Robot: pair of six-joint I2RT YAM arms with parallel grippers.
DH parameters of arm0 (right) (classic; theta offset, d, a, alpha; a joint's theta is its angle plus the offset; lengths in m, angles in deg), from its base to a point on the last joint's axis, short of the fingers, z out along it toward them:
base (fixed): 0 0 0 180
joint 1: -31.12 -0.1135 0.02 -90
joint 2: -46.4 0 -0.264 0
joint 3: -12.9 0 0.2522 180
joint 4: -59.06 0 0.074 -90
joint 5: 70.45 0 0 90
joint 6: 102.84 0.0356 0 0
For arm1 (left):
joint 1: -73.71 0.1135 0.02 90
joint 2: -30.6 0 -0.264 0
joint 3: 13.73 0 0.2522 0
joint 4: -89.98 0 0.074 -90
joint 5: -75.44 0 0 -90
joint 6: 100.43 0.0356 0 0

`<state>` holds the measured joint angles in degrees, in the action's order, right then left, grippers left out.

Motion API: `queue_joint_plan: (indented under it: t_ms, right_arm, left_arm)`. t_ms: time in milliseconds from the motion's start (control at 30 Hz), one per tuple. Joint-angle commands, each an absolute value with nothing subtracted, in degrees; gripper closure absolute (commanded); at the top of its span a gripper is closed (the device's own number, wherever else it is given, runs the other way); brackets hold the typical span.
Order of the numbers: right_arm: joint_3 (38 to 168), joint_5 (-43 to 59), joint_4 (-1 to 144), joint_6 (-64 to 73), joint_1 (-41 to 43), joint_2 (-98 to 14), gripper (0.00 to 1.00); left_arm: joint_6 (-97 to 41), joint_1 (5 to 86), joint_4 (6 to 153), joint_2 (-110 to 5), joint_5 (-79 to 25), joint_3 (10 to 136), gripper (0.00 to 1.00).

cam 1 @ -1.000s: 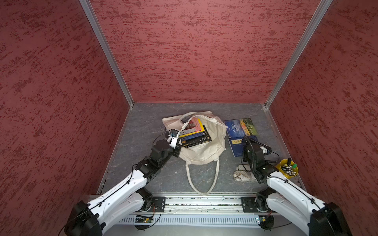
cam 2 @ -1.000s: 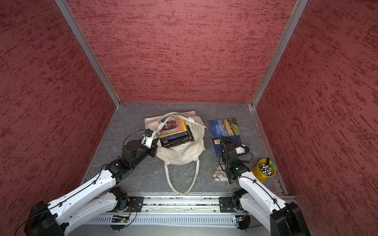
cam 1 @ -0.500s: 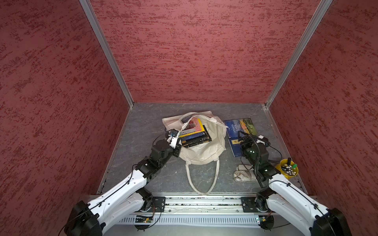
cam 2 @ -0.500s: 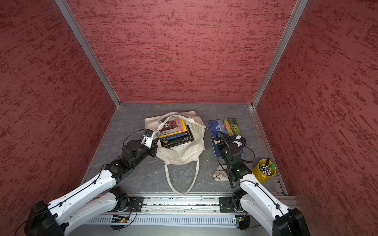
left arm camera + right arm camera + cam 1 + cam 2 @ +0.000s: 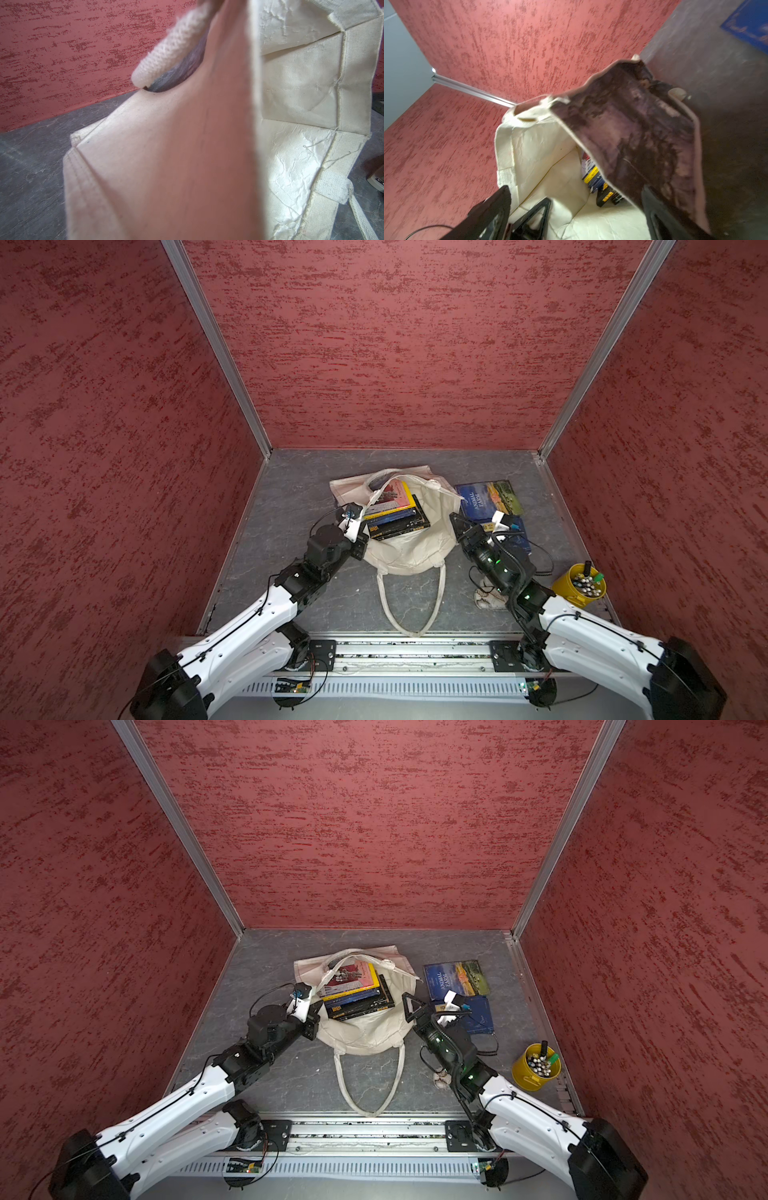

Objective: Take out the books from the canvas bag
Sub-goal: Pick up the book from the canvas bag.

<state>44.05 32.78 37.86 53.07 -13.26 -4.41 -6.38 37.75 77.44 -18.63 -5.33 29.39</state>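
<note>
- The canvas bag (image 5: pixel 409 549) lies slumped in the middle of the grey table (image 5: pixel 291 497), its mouth gaping wide and one long handle (image 5: pixel 409 614) trailing toward the near edge
- A stack of books (image 5: pixel 392 512) lies flat in the open mouth, with a reddish cover on top, then yellow, dark blue and black with orange lettering; the second handle loops across the stack's far left corner
- The left gripper (image 5: pixel 360 543) sits at the bag's left rim, just beside the stack, with its jaws together and pinched on the canvas; the left wrist view shows a blurred pinkish fold of cloth in the middle, with the bag's inside, the table and the red wall clear around it
- The right gripper (image 5: pixel 478 526) hangs at the bag's right rim, jaws wide apart and clamped on nothing
- In the right wrist view its black fingers (image 5: pixel 492 207) stand either side of the bag's edge; the dark printed panel (image 5: pixel 633 135) droops over one of them, and book spines show down inside the bag
- Two more books lie out on the table, right of the bag: the Animal Farm book (image 5: pixel 488 499) farther off, and a dark blue book (image 5: pixel 519 536) nearer, edge to edge with it and partly hidden by the right arm
- A white patterned pouch (image 5: pixel 490 600) lies under that arm, near the front
- A yellow cup (image 5: pixel 575 597) full of pens stands close to the right wall
</note>
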Motion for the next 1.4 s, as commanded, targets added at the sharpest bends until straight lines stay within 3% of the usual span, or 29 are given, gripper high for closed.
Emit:
queue_joint_plan:
  t_ms: [0, 233, 367, 567, 867, 1100, 1367]
  right_arm:
    - [46.02, 38.67, 33.01, 51.38, -18.0, -5.98, 0.01]
    - [52.77, 42.84, 33.24, 47.5, -27.62, -12.48, 0.01]
    - [54.26, 38.17, 29.66, 48.76, -28.38, -18.4, 0.01]
    - [53.13, 40.86, 18.91, 52.58, -30.0, -28.11, 0.01]
    - [58.62, 46.62, 20.7, 54.7, -30.34, -38.61, 0.01]
    - [60.91, 50.12, 22.74, 56.55, -29.78, -42.06, 0.02]
    - [61.01, 36.13, 13.0, 59.07, -23.16, -50.09, 0.01]
  left_arm:
    - [-7.1, 37.63, 82.69, -16.41, -8.81, 30.32, 1.0]
    - [-5.77, 37.98, 81.81, -15.28, -15.29, 30.88, 1.0]
    - [-5.93, 38.12, 79.37, -16.77, -14.26, 33.1, 1.0]
    - [-4.58, 38.0, 74.97, -19.01, -14.44, 35.85, 1.0]
    - [-14.83, 36.7, 79.33, -18.85, -7.26, 35.54, 1.0]
    - [-13.14, 32.19, 86.16, -15.0, -0.68, 30.96, 1.0]
    - [-15.39, 27.89, 87.78, -10.56, 5.57, 27.35, 1.0]
